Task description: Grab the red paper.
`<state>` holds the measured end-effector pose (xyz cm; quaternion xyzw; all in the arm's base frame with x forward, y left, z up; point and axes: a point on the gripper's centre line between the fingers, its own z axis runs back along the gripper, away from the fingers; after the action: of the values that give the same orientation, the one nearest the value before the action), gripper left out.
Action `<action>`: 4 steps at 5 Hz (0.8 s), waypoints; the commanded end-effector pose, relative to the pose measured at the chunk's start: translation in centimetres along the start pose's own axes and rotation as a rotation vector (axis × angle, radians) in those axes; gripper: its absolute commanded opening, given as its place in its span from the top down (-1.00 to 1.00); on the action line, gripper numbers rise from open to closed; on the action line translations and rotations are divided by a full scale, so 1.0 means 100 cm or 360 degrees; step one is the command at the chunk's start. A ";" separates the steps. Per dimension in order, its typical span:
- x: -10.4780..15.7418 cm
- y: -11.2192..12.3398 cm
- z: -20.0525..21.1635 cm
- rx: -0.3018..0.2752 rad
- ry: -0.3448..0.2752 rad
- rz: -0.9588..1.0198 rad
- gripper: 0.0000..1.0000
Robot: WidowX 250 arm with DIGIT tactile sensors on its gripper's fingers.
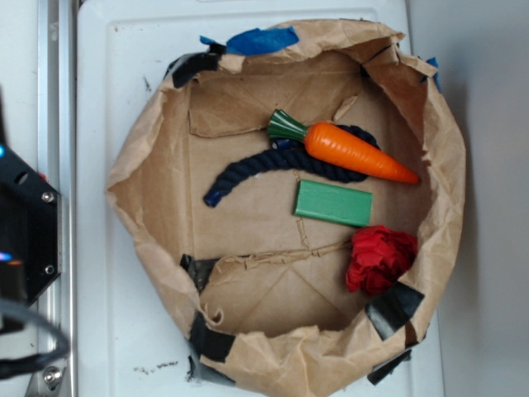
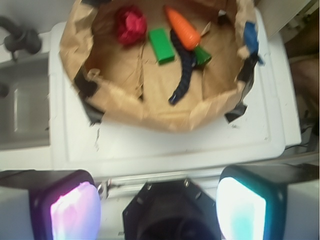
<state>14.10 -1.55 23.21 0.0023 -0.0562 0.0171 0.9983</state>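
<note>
My gripper [image 2: 159, 200] spread wide, both fingers [image 2: 75, 210] apart at bottom of wrist view, holding nothing, touching nothing, well back from brown paper nest [image 1: 132, 182] on white tray [image 1: 107, 74]. Red paper [image 1: 380, 258] lies inside nest against wall, just beside green block [image 1: 334, 203]. Carrot [image 1: 351, 151] rests across dark blue rope [image 1: 273, 165].

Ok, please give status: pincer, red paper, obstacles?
Pincer open, empty, outside the paper bowl. Red paper inside by the wall, untouched. Green block lies close beside it, nothing on top.
</note>
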 end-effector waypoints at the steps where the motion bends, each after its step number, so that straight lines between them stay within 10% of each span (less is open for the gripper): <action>1: 0.036 -0.003 -0.009 0.0003 -0.0124 -0.0043 -1.00; 4: 0.088 -0.005 -0.048 -0.0156 -0.0245 -0.0147 -1.00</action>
<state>23.15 -2.14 18.52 -0.0459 -0.1166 -0.0426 0.9912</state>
